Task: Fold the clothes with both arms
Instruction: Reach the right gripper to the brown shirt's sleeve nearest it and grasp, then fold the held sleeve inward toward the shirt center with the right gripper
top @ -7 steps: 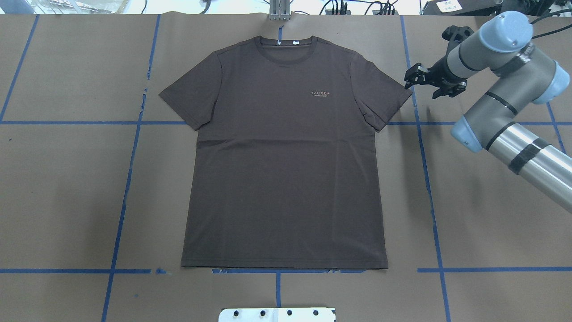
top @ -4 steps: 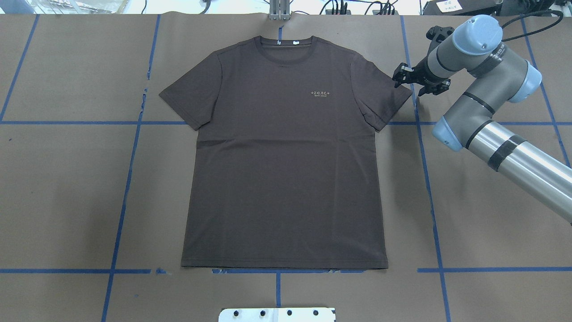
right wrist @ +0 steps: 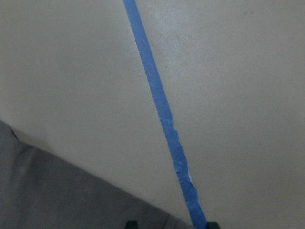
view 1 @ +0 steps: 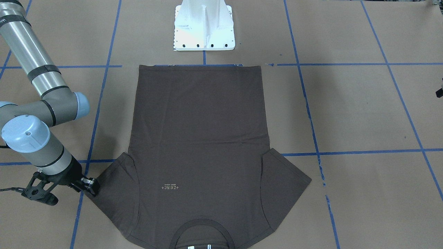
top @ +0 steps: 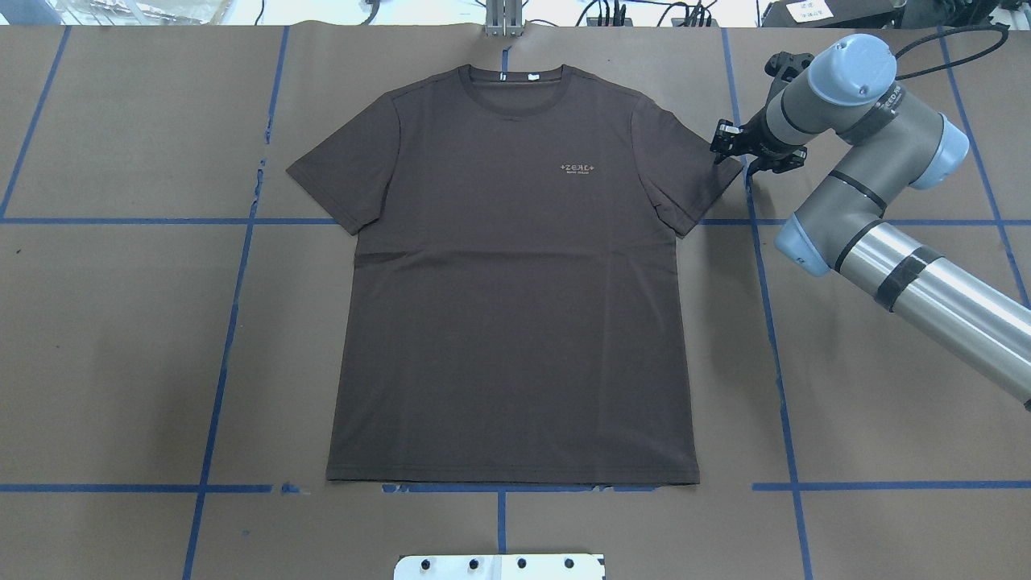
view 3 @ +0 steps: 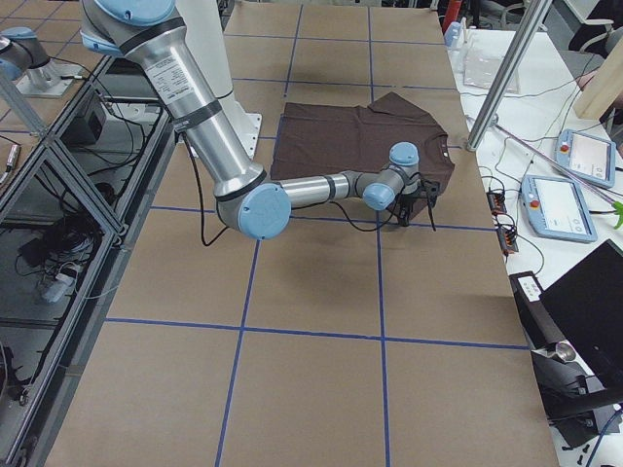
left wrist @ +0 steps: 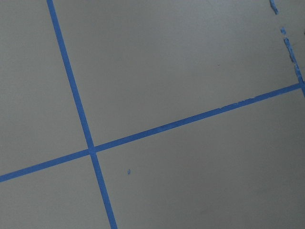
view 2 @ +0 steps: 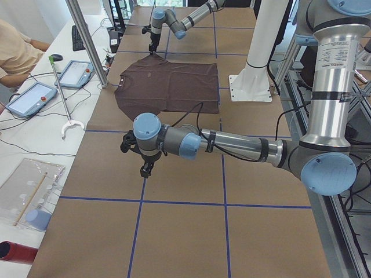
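The brown T-shirt (top: 515, 282) lies spread flat, logo up, mid-bench (top: 121, 322), ready for folding. The right arm's fingers (view 1: 89, 183) sit parted at its sleeve tip (top: 723, 167), seemingly to pinch it. The left arm's fingers (view 2: 146, 169) hover well away; I cannot tell their spread.

The T-shirt (top: 515, 322) bears a chest logo (top: 581, 167) reading "+ZEAL+" — smaller line unreadable.

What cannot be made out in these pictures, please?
Chest logo: print too tiny to read in the overhead view.
Collar of the T-shirt: cut off by the front-facing view's bottom edge.
Right gripper: contact with the sleeve; its fingers cover that edge overhead.
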Robot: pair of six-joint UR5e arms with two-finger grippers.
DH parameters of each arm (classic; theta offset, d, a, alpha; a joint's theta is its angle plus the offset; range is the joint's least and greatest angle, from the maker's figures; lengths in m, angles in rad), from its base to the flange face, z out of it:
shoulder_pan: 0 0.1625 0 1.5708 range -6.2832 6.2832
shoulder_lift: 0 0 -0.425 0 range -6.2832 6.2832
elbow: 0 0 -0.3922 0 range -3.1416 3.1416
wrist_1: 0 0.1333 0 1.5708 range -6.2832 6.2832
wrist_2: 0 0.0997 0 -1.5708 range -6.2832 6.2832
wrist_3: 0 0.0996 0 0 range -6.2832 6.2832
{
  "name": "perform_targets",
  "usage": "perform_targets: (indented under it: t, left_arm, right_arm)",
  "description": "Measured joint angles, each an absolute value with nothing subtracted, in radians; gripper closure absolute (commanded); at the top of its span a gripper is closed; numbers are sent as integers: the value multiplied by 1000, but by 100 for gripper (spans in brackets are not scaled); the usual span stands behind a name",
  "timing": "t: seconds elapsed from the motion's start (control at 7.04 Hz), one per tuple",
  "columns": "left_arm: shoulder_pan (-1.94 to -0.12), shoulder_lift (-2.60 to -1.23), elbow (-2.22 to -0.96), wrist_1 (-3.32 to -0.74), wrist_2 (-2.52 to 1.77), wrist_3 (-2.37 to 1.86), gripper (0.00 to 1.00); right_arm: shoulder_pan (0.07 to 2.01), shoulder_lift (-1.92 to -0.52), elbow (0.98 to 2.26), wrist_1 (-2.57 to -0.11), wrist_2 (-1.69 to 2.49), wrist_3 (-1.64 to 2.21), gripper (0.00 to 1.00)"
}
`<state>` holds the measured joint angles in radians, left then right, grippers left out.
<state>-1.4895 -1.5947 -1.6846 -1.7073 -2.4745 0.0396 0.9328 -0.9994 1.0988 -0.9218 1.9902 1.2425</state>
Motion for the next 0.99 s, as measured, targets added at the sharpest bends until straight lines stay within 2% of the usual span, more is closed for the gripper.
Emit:
perform_targets:
  t: [0.57,0.99]
  left_arm:
    - [-1489,-1594,-1686,-1707,-2481,38,0]
    - [-1489,-1595,-1691,-1714,-2488,37,0]
  right_arm:
    - [934,-992,1108,-921,1991,1249,100]
    - [885,-881,1114,-924,1991,1338,100]
